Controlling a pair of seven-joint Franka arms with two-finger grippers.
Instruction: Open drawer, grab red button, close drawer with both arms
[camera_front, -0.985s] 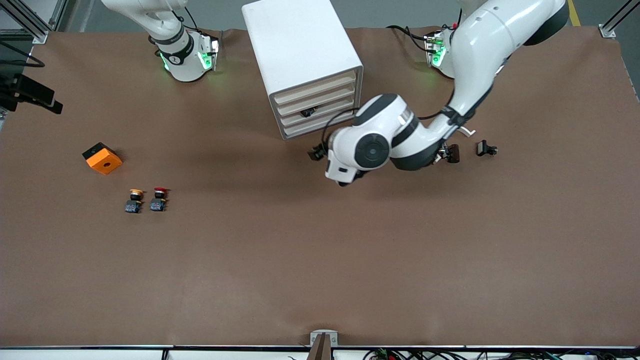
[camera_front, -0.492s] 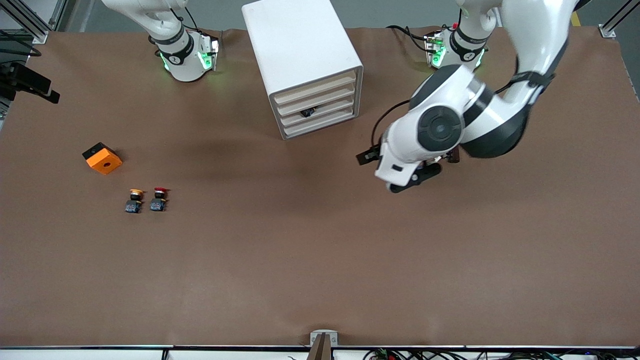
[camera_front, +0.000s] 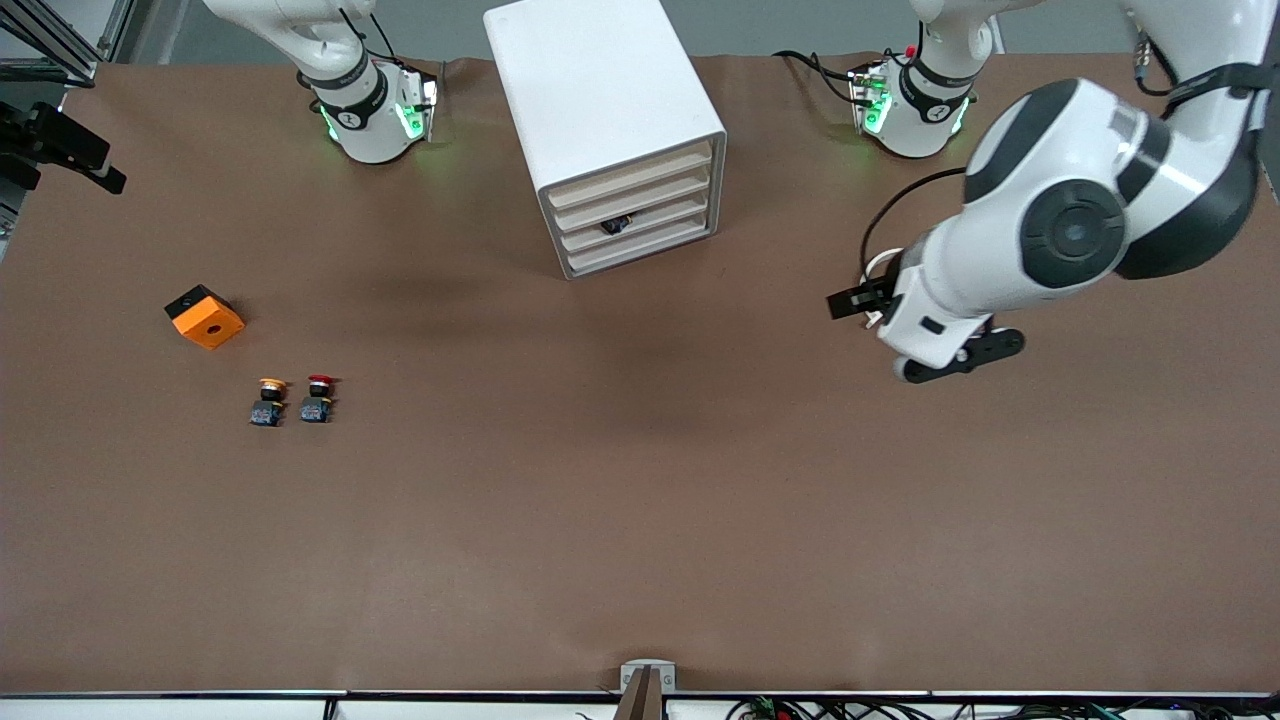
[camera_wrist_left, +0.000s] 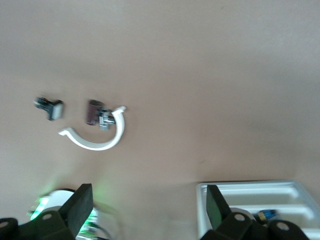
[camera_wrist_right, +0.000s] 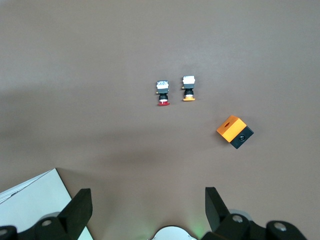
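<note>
The white cabinet (camera_front: 600, 110) stands between the two arm bases. Its four beige drawer fronts (camera_front: 635, 212) are level with each other. A small dark item (camera_front: 615, 225) shows in the third drawer, which also appears in the left wrist view (camera_wrist_left: 250, 192). The red button (camera_front: 319, 396) stands on the mat toward the right arm's end and shows in the right wrist view (camera_wrist_right: 163, 93). My left gripper (camera_front: 960, 357) (camera_wrist_left: 148, 210) is open and empty over bare mat toward the left arm's end. My right gripper (camera_wrist_right: 148, 210) is open and empty, high above the table.
An orange-yellow button (camera_front: 268, 400) (camera_wrist_right: 188, 88) stands beside the red one. An orange cube (camera_front: 204, 316) (camera_wrist_right: 234, 131) lies farther from the front camera. Two small dark parts (camera_wrist_left: 50, 106) (camera_wrist_left: 95, 112) and a white curved strip (camera_wrist_left: 97, 140) lie near the left arm's base.
My left arm has swung from in front of the drawers toward its own end of the table. The right hand at the view's edge has shifted a little toward the bases.
</note>
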